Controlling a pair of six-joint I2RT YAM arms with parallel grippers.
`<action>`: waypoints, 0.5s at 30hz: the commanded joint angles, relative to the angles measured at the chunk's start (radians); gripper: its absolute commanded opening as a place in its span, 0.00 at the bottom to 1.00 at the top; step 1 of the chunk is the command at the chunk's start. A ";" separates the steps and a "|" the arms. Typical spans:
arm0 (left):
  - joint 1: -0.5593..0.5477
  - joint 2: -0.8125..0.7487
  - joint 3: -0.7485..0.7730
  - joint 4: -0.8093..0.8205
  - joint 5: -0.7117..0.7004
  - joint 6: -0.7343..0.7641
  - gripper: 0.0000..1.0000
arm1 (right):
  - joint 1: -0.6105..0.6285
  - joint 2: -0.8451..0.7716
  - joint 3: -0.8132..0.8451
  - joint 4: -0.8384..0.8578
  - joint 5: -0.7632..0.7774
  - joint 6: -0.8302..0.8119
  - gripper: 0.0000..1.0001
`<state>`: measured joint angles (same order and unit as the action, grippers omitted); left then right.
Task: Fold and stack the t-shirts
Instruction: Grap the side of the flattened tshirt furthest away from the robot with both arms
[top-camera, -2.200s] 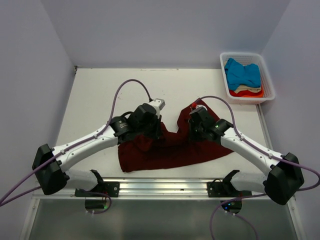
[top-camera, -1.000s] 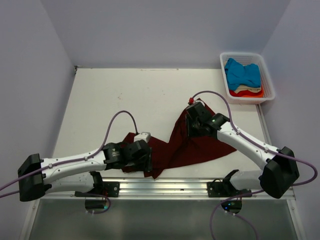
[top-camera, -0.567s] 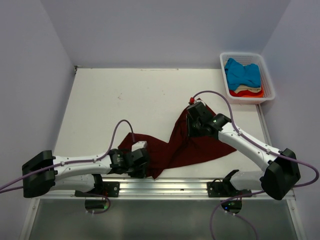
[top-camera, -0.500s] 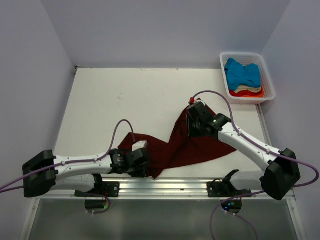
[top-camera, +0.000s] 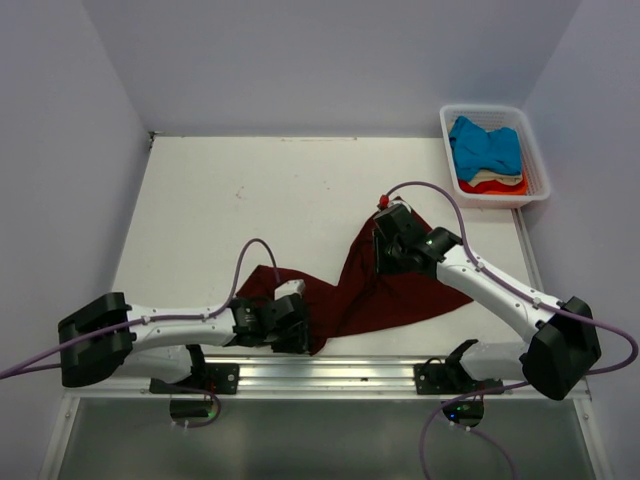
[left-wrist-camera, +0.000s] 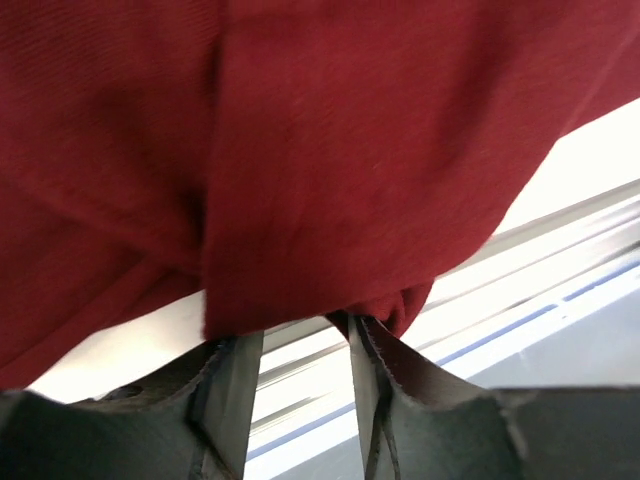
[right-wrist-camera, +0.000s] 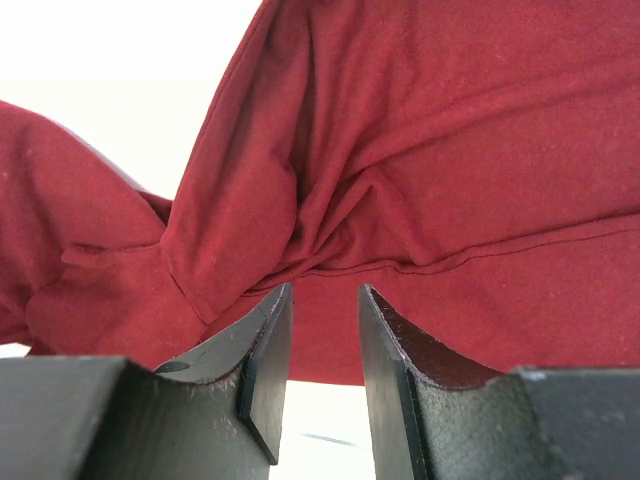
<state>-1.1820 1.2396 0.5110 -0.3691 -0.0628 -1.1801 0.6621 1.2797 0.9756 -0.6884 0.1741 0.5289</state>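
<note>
A dark maroon t-shirt (top-camera: 400, 295) lies crumpled on the white table, its right part drawn up toward my right gripper (top-camera: 383, 258). In the right wrist view my right gripper (right-wrist-camera: 322, 290) is part open over the maroon t-shirt (right-wrist-camera: 450, 150), with folds beyond its tips. My left gripper (top-camera: 293, 340) sits low at the shirt's near left corner. In the left wrist view my left gripper (left-wrist-camera: 300, 335) has its jaws apart, and the maroon t-shirt (left-wrist-camera: 350, 150) drapes over the tips with only the rail showing in the gap.
A white slatted basket (top-camera: 443, 130) at the back right holds a blue t-shirt (top-camera: 485, 145), a cream one (top-camera: 490, 177) and an orange-red one (top-camera: 495, 187). A metal rail (top-camera: 330, 372) runs along the near table edge, close to the left gripper.
My left gripper has moved a long way toward the near edge at the shirt's corner, and the cloth's left part has spread out a little. The right arm has stayed still.
</note>
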 joint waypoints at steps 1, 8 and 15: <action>-0.008 0.061 -0.049 -0.034 -0.048 -0.007 0.46 | 0.004 -0.026 0.000 -0.007 0.024 -0.015 0.36; -0.008 0.047 -0.052 -0.060 -0.091 0.000 0.00 | 0.004 -0.031 -0.006 0.001 0.021 -0.017 0.36; -0.008 0.003 0.020 -0.178 -0.161 0.017 0.00 | 0.005 -0.036 -0.005 0.001 0.021 -0.017 0.35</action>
<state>-1.1881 1.2484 0.5137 -0.3695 -0.1047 -1.1915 0.6621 1.2797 0.9718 -0.6880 0.1738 0.5228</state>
